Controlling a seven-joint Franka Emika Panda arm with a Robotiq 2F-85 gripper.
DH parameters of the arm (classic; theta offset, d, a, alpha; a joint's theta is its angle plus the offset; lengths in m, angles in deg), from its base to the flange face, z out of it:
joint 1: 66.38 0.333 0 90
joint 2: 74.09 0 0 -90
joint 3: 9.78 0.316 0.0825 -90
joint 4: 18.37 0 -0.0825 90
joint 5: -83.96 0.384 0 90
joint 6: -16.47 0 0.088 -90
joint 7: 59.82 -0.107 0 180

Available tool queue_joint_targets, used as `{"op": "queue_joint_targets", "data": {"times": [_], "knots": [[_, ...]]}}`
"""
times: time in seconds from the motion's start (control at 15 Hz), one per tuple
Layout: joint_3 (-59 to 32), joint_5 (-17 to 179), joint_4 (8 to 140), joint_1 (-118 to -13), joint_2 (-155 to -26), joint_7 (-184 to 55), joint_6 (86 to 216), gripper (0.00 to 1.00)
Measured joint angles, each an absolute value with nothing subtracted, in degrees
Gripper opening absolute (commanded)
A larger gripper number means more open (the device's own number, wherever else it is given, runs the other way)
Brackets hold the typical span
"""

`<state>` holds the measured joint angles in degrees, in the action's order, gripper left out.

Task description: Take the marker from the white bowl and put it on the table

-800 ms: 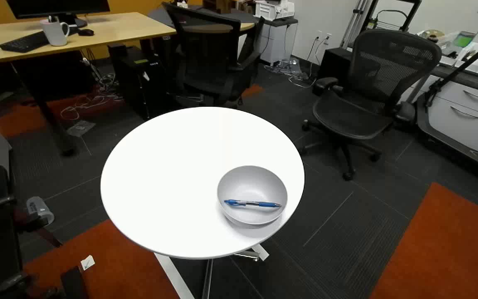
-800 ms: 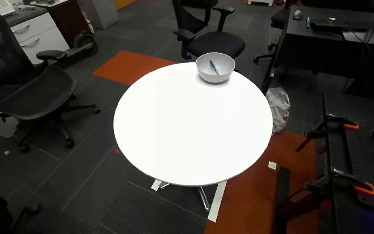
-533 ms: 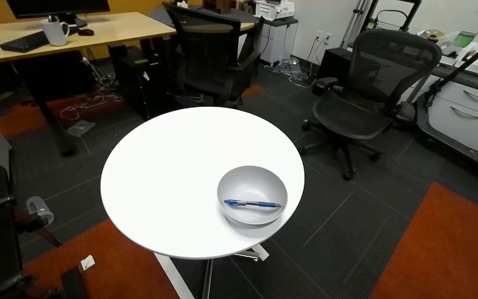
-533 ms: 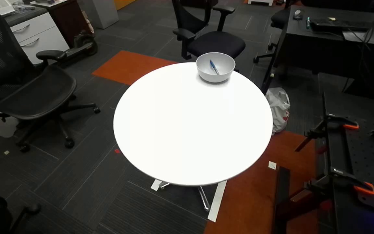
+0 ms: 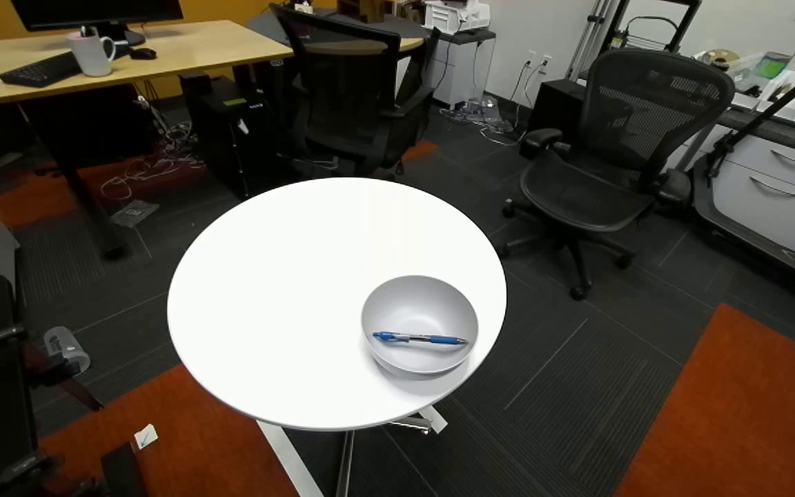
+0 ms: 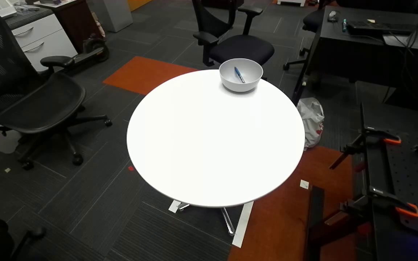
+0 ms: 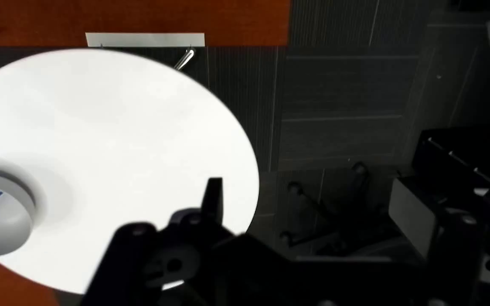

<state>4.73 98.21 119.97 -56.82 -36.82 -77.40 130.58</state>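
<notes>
Blue marker point(image 5: 419, 338), part clear-barrelled: lying inside white bowl point(image 5: 419, 297), both exterior views. Bowl: upright near edge of round white table point(image 5: 266, 297); cropped in wrist view. Gripper point(image 7: 321, 204), wrist view: fingers apart, well away from bowl, one only faintly visible.

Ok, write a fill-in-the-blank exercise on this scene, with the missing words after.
The marker lies inside a ____ that stands on the round table.
The marker's main colour is ____.
In the wrist view, the marker meets the picture's ____ edge.
The keyboard on the wooden desk is ____.
Missing words: bowl; blue; left; black.
</notes>
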Motion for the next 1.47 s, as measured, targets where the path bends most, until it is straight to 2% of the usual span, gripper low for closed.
{"op": "queue_joint_targets", "data": {"times": [0.4, 0.8, 1.07, 1.47], "knots": [[-1.6, 91.0, 121.3, -68.9, -43.0, -78.4, 145.7, 1.0], [-6.5, 82.4, 118.1, -79.1, -58.6, -86.0, 159.8, 1.0], [-8.5, 75.1, 113.3, -80.9, -70.3, -96.4, 165.9, 1.0], [-14.7, 71.2, 105.3, -77.9, -83.7, -105.2, 165.9, 1.0]]}}
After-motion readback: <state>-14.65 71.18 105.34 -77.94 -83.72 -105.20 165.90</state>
